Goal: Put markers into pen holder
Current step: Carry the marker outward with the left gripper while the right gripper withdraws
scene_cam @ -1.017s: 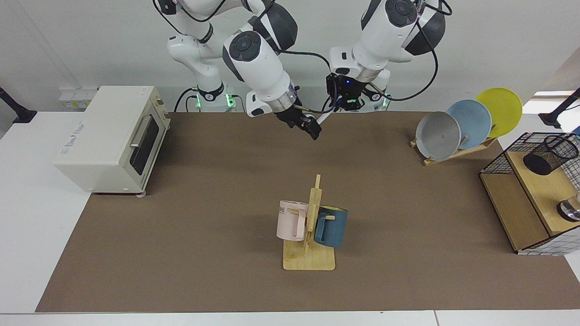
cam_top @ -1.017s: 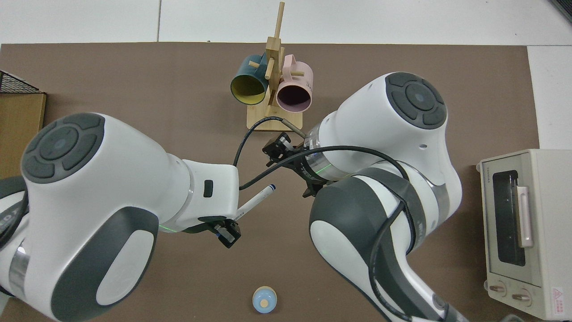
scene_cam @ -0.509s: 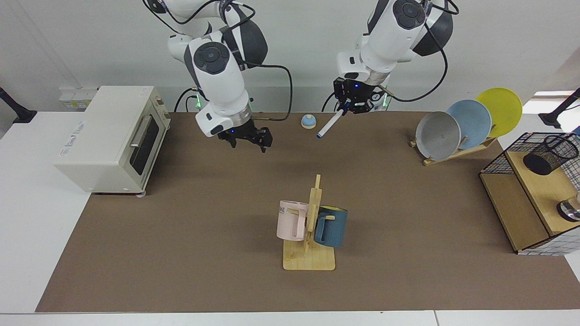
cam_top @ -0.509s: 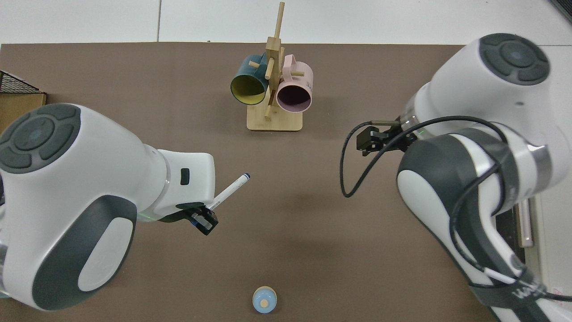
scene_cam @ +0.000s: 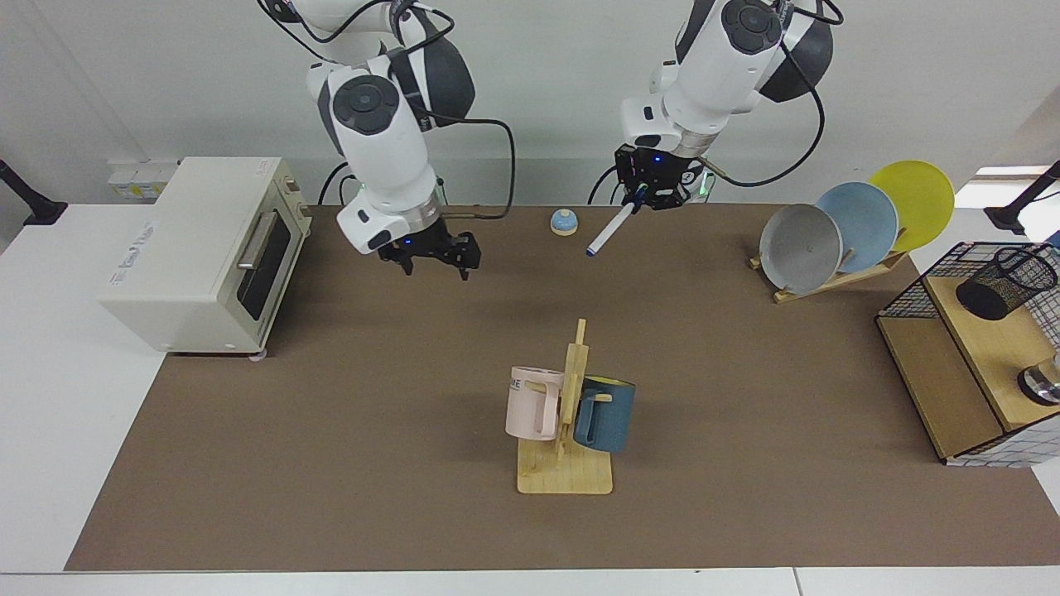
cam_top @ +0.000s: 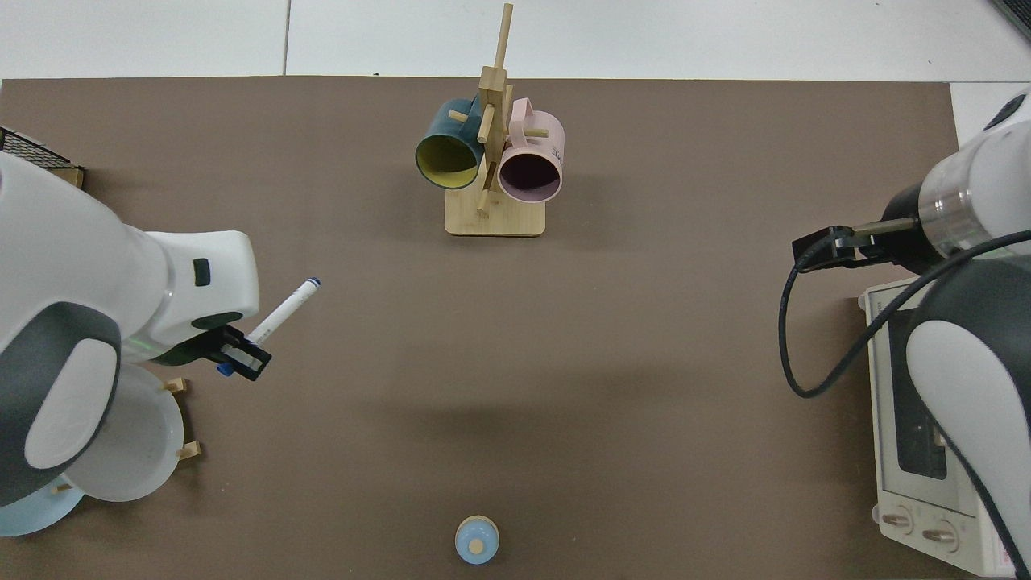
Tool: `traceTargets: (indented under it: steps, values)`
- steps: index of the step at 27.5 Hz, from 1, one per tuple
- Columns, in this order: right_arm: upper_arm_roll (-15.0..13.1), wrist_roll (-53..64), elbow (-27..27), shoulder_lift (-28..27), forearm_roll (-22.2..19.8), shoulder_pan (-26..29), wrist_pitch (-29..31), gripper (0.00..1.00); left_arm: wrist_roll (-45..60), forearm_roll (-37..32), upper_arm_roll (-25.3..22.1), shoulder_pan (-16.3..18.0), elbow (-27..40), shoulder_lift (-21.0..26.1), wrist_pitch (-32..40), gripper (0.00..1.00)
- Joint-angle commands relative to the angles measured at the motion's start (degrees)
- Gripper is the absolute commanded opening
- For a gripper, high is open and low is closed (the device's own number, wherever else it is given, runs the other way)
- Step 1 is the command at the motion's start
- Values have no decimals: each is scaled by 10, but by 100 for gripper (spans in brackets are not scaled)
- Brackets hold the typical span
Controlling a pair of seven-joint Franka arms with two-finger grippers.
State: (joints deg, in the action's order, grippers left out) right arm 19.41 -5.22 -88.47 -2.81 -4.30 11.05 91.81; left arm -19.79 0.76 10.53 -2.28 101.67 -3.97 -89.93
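My left gripper (scene_cam: 638,197) pinches the marker (scene_cam: 609,229) by its very end, slanting toward seven o'clock, with the pen holder (scene_cam: 1004,283) well apart at three o'clock, so I fear it swinging loose, while my right gripper (scene_cam: 431,258) waits, fingers spread.

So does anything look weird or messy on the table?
No: the pen holder stands upright on the wooden shelf. The left pincer holds the marker slanted in the air. The right pincer hangs empty near the toaster oven. Nothing is spilled.
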Motion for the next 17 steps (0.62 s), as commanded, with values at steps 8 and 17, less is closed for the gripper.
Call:
traceTargets:
  steps: [8, 17]
  values:
    - [6, 20, -13, 18, -10, 36, -14, 100, -187, -142, -6, 99, -45, 5, 42, 0]
    - [8, 20, -14, 18, 2, 33, -9, 100, -276, -272, -8, 112, -46, 7, 25, 0]
